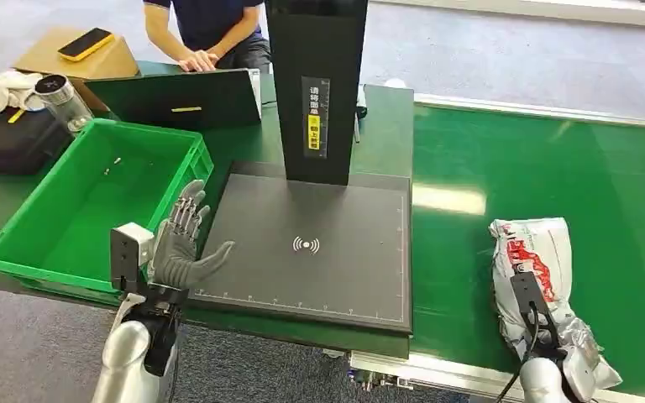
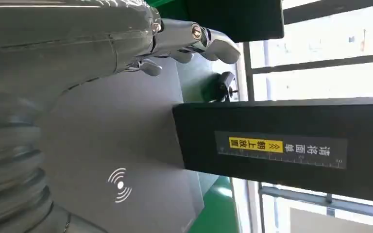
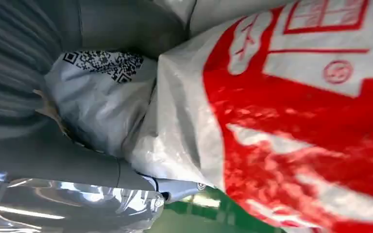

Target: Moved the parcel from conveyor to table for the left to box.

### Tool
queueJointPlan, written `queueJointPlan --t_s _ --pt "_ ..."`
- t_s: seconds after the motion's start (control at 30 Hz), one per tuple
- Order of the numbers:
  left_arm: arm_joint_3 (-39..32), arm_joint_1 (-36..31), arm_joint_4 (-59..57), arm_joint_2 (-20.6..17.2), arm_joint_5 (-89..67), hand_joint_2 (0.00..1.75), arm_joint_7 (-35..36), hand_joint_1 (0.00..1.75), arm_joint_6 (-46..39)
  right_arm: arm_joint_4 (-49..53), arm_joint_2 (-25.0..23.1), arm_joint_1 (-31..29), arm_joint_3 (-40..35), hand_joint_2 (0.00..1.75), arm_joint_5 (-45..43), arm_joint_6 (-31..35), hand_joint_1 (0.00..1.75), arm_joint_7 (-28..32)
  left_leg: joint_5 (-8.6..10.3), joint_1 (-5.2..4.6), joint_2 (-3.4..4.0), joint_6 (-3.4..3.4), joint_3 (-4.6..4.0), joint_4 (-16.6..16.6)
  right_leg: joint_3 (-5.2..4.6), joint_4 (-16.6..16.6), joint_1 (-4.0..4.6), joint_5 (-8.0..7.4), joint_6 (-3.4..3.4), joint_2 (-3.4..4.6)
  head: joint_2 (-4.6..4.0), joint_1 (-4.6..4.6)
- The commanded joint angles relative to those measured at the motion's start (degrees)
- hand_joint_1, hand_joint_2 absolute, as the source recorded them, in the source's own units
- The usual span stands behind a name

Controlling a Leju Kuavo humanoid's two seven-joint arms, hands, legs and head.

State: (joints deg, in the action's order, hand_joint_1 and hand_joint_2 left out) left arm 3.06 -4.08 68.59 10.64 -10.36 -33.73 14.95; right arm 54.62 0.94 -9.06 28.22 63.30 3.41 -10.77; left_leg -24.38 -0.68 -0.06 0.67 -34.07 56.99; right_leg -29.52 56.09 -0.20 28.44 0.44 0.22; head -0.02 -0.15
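Grey carpet surrounds a green desk carrying a dark scan pad under a black post, centre frame. Green crate at left. Conveyor fills the right. Parcel, a white-and-red bag, lies on the belt at lower right. Right robot hand is pressed against the bag's near end, fingers wrapping it; whether the grasp is firm cannot be told. Left robot hand hovers released, fingers spread, at the pad's left edge. Judgement: secure the bag's bulk, not loose film, lift clear of the belt, carry leftward, and set it flat on the pad.
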Motion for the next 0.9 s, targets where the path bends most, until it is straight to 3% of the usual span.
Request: queueJointPlan --t_s 0.03,0.1,0.17,0.3,0.37,0.53,0.57,0.7,0.87,0.9 --pt "-0.44 0.43 0.96 -0.27 -0.25 1.75 0.55 0.00 -0.18 -0.86 -1.27 0.20 -2.90 1.75 -1.30 0.89 1.75 0.21 -0.07 0.04 0.08 -0.18 0.33 -0.16 0.30 -0.16 0.03 0.03 -0.04 0.05 -0.02 0.00" --pt "-0.41 0.76 1.10 -0.15 -0.28 1.75 0.57 0.00 -0.21 -0.67 -1.19 0.36 -2.99 1.75 -1.24 1.16 1.75 0.10 -0.06 0.03 0.06 -0.14 0.30 -0.12 0.27 -0.12 0.02 0.03 -0.04 0.04 0.00 0.00" --pt "-0.27 1.26 1.59 0.04 -0.44 1.75 0.66 0.00 -0.26 1.23 -0.99 1.26 -3.51 1.75 2.84 6.70 1.75 -3.53 -0.05 0.04 0.04 -0.10 0.24 -0.09 0.20 -0.09 0.01 0.02 -0.03 0.02 -0.02 0.00" --pt "-0.41 1.96 3.25 0.28 -0.35 1.75 1.10 0.00 0.22 10.04 -2.60 2.99 -1.36 1.75 4.29 10.23 1.75 -2.78 -0.06 0.07 0.02 -0.08 0.21 -0.05 0.17 -0.06 0.01 0.04 -0.02 0.00 0.00 0.02" --pt "-0.44 2.01 3.84 0.37 -0.16 1.75 1.28 0.00 0.74 15.83 -3.64 4.09 -0.59 1.75 2.73 16.10 1.75 1.80 -0.05 0.01 -0.10 -0.09 0.18 -0.06 0.15 -0.02 -0.05 0.09 -0.01 -0.12 -0.02 0.02" --pt "-0.18 1.55 4.51 0.49 1.29 1.75 1.38 0.00 2.41 26.80 -5.88 5.87 -0.20 1.75 -0.08 21.47 1.75 8.38 -0.13 -0.01 -0.02 -0.13 0.19 -0.04 0.13 0.02 -0.04 0.13 -0.03 -0.05 0.00 0.04" --pt "0.39 1.18 3.83 0.31 1.13 1.75 1.35 0.00 2.47 29.20 -6.36 6.48 -0.54 1.75 -2.84 25.14 1.75 12.94 -0.14 -0.02 -0.05 -0.16 0.27 -0.07 0.22 0.00 -0.05 0.15 -0.03 -0.09 -0.02 0.00" --pt "2.26 -0.54 0.41 -0.28 0.32 1.75 0.39 0.00 1.99 34.19 -6.40 8.16 -2.48 1.75 -5.92 31.02 1.75 20.80 -0.07 -0.02 -0.15 -0.14 0.19 -0.07 0.15 -0.01 -0.04 0.12 -0.02 -0.18 -0.02 0.02" --pt "2.74 -2.45 -1.91 -1.09 0.90 1.75 -0.97 0.00 1.34 29.85 -2.48 3.84 -9.87 1.75 -3.43 21.69 1.75 24.55 -0.07 -0.03 0.00 -0.18 0.37 -0.19 0.29 -0.13 -0.05 0.06 -0.01 -0.05 -0.02 0.02" --pt "3.06 -3.39 -2.39 -1.53 1.09 1.75 -1.24 0.00 2.07 27.87 -0.66 2.28 -13.82 1.75 2.87 19.75 1.75 24.95 -0.08 -0.02 0.11 -0.19 0.43 -0.22 0.32 -0.17 -0.04 0.03 0.00 0.07 -0.02 0.02"
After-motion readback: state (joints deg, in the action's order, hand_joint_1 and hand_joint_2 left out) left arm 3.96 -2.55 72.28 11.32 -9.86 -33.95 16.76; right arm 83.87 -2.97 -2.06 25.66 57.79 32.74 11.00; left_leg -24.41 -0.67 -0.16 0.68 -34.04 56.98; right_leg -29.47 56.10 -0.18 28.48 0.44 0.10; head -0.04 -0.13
